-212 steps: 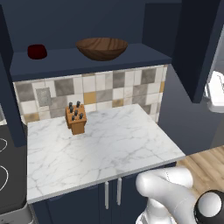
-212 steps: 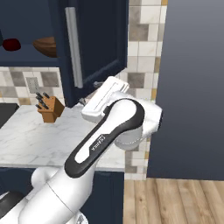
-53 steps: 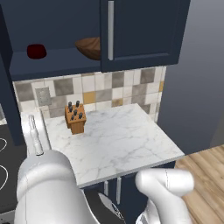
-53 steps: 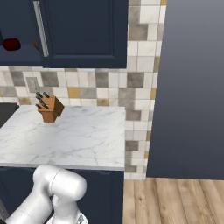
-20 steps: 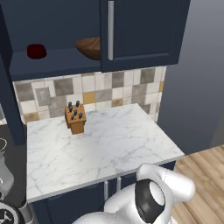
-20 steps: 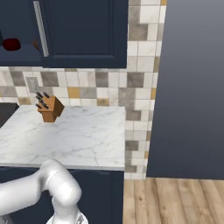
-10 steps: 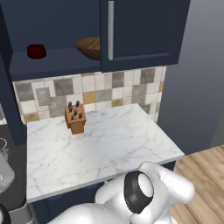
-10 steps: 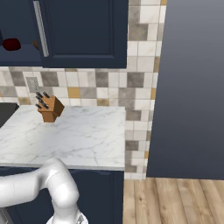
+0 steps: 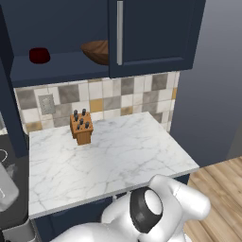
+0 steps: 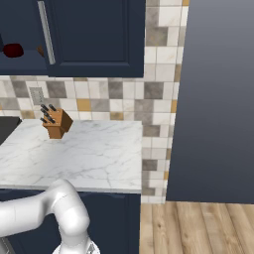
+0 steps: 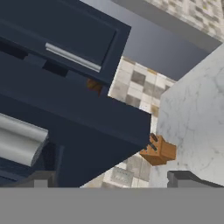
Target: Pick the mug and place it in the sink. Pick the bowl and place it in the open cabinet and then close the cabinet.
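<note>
From the left base camera I see the cabinet (image 9: 156, 33) high on the wall above the counter (image 9: 108, 158). Its right door is shut, with the silver bar handle (image 9: 119, 33) along that door's left edge. The left half stands open, and on the shelf (image 9: 56, 66) inside sits the bowl (image 9: 97, 51), its right part hidden behind the shut door's edge. A small dark red thing (image 9: 39, 55) rests on the same shelf, well to the left of the bowl. Below the cabinet, a wooden knife block (image 9: 81, 127) stands on the counter near the tiled backsplash (image 9: 118, 97).

From the right base camera I see the shut door of the cabinet (image 10: 96, 37) face on, its handle (image 10: 46, 32) at the door's left edge. Only a sliver of the bowl (image 10: 39, 50) peeks out just left of that handle, and the dark red thing (image 10: 13, 49) lies further left. The knife block (image 10: 56, 122) sits on the counter (image 10: 74, 154) below the cabinet.

From the hand camera the scene is rolled over. I see the cabinet (image 11: 65, 30) from below, a brown patch of the bowl (image 11: 94, 85) beside the door's edge, and the knife block (image 11: 158, 150) on the counter (image 11: 197, 118). The claw (image 11: 111, 180) shows two grey tips set wide apart at the bottom, with nothing between them.
</note>
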{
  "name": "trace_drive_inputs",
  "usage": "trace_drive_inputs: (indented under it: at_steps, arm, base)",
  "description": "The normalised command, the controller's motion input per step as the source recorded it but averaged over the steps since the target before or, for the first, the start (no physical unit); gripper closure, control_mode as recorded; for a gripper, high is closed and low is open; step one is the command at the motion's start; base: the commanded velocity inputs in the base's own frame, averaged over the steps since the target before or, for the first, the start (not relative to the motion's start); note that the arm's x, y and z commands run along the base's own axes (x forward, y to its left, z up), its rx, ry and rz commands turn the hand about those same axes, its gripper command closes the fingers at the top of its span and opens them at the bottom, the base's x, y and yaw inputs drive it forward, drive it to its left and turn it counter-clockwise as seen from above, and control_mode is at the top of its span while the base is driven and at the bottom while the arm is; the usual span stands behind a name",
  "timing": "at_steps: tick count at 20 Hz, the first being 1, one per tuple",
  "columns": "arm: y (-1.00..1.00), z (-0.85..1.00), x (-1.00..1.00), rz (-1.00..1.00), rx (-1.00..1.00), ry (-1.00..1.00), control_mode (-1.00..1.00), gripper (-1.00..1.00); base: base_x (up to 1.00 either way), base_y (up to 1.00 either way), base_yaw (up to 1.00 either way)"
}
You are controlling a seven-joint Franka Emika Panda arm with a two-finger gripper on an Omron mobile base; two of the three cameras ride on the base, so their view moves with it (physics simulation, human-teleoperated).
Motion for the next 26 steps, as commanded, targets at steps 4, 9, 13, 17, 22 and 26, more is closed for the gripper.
trace_drive_inputs:
  at_steps: [4,9,13,17,22,26]
  arm:
    - [0.03,-0.04,0.23,-0.06,0.0,0.0,-1.0,-1.0]
    - [0.06,0.0,0.19,-0.05,0.0,0.0,-1.0,-1.0]
    - [0.0,0.0,0.12,-0.05,0.0,0.0,-1.0,-1.0]
    - [0.0,0.0,0.07,-0.05,0.0,0.0,-1.0,-1.0]
    - [0.0,0.0,0.02,-0.05,0.0,-0.01,-1.0,-1.0]
    - [0.0,0.0,0.0,-0.06,0.0,-0.03,-1.0,-1.0]
  base:
    - [0.0,0.0,0.0]
    - [0.0,0.0,0.0]
    - [0.0,0.0,0.0]
    - [0.0,0.0,0.0]
    - [0.0,0.0,0.0]
    - [0.0,0.0,0.0]
